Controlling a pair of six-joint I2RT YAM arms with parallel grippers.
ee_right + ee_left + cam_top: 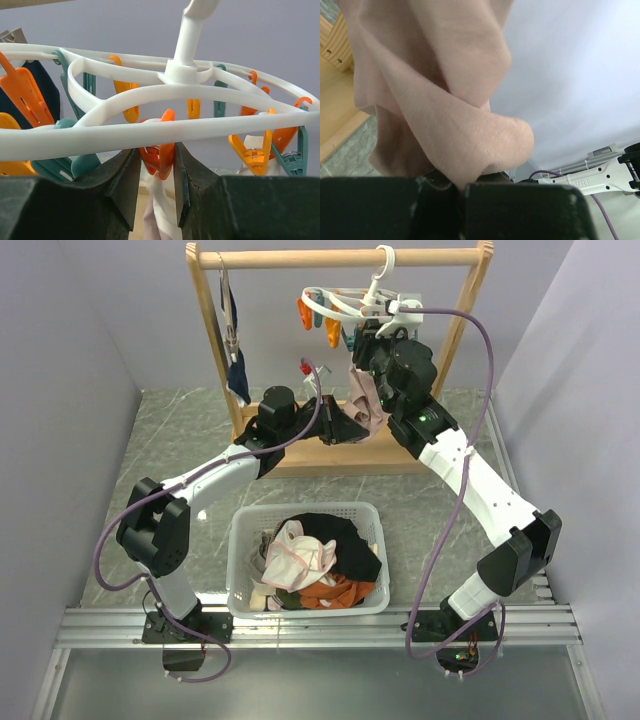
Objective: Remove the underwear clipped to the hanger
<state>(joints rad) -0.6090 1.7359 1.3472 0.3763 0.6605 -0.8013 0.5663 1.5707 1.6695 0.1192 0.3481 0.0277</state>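
Arm links: white plastic shells (480, 480), black joint housings (155, 530)
Cables: thin purple cords (98, 552) along each arm
Fingers: blocky matte-black pads (65, 200), edges scuffed

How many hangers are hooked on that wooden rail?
2. A flat clip hanger hangs at the left end of the rail, holding a navy garment; the white ring hanger with pegs hangs toward the right. None seems hidden.

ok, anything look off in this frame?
Nothing spilled or broken. One oddity: the pale pink-beige underwear hangs bunched and twisted below the hanger, its lower end pinched in the left gripper, while the right gripper squeezes an orange peg. The basket sits upright.
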